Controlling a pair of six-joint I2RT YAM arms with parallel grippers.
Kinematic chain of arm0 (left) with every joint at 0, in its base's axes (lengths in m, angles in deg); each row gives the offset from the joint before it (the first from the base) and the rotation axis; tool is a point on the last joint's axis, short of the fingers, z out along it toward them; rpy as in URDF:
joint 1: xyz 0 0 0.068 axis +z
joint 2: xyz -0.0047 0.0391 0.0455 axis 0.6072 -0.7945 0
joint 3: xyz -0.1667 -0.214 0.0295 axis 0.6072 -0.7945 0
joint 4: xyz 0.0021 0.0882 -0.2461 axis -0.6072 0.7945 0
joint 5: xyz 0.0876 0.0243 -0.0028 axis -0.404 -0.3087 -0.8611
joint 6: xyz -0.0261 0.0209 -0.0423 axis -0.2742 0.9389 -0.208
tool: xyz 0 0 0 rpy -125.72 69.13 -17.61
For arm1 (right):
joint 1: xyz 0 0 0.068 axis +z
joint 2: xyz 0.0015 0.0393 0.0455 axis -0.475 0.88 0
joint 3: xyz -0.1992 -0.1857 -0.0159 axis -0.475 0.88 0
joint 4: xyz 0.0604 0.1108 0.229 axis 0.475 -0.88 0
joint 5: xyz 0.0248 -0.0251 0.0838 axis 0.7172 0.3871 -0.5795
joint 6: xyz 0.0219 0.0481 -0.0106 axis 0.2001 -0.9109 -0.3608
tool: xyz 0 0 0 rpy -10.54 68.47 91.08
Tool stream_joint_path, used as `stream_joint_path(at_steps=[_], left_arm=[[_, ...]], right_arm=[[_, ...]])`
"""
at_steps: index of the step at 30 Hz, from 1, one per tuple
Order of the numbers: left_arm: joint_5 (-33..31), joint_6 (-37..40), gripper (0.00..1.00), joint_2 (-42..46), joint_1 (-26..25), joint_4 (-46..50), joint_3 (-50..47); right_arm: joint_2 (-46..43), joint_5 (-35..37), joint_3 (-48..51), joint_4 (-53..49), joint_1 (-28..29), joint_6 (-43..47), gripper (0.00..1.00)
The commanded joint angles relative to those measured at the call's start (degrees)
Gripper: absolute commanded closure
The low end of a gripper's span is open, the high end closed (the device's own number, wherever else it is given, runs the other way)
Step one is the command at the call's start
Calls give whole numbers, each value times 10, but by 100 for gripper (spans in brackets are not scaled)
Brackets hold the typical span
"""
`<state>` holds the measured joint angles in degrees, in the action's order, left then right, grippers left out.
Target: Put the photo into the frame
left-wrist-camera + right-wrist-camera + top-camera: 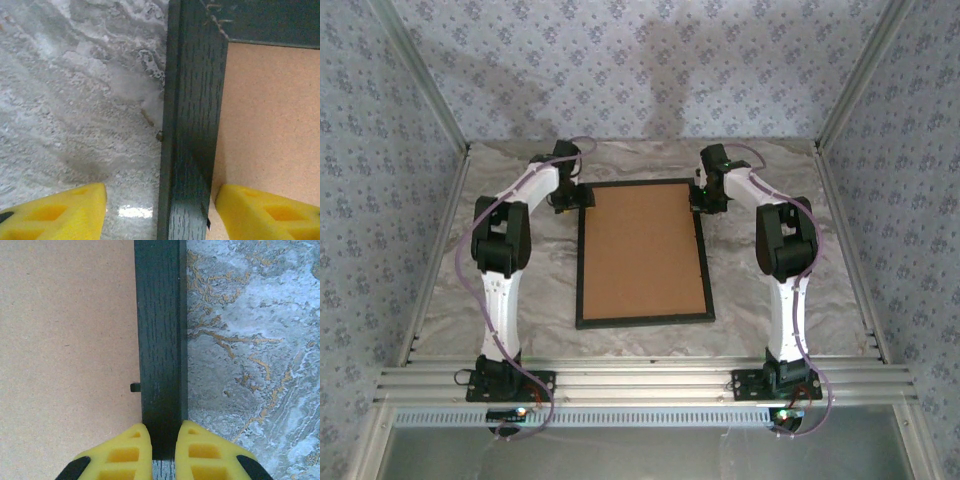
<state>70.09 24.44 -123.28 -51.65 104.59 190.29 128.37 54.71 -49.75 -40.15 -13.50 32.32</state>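
Plainly, the frame (642, 320) lay flat on the table (450, 300), long axis near-to-far, its far-right rail under the right gripper's (162, 437) narrow jaws, its far-left rail straddled by the left gripper's (160, 200) wide jaws.

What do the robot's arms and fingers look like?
The left arm and right arm are white, with chunky black joints and black bases. A thin purple cable loops along each. The fingers are bright yellow wedges with square hollows and black patches.

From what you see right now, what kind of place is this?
Probably a robot test cell: blue floral-patterned walls, a grey marble-look tabletop, and two white robot arms bolted to silver aluminium rails.
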Motion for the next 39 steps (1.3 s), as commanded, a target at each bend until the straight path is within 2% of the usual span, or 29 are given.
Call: stream_joint_path(at_steps=[1, 7, 18, 25, 39], left_arm=[[27, -14, 36, -41, -19, 20, -34], [31, -15, 37, -41, -21, 22, -25], [-9, 34, 35, -3, -10, 104, 89], [-23, 45, 35, 15, 9, 113, 77], [-27, 42, 35, 0, 13, 95, 44]], right_arm=[[16, -11, 5, -13, 13, 2, 89], [15, -11, 4, -16, 13, 3, 89], [7, -7, 9, -17, 6, 4, 89], [7, -8, 9, -16, 6, 4, 89], [7, -10, 8, -16, 6, 4, 89]])
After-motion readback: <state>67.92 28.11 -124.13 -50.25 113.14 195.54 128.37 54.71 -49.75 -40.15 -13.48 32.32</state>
